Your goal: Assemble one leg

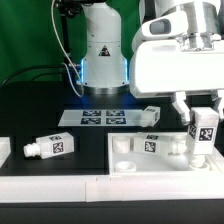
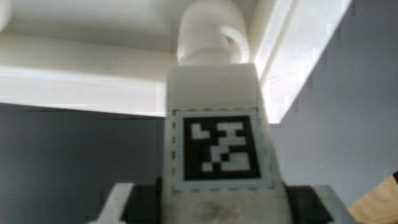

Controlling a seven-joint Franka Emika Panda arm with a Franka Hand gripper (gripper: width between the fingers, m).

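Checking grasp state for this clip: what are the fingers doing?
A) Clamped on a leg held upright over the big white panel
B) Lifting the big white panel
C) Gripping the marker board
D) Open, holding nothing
A: the fingers close on either side of a tagged leg, which stands upright over the white panel.

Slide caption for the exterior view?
Jaws hold one leg upright at the white panel; three more legs lie loose nearby.
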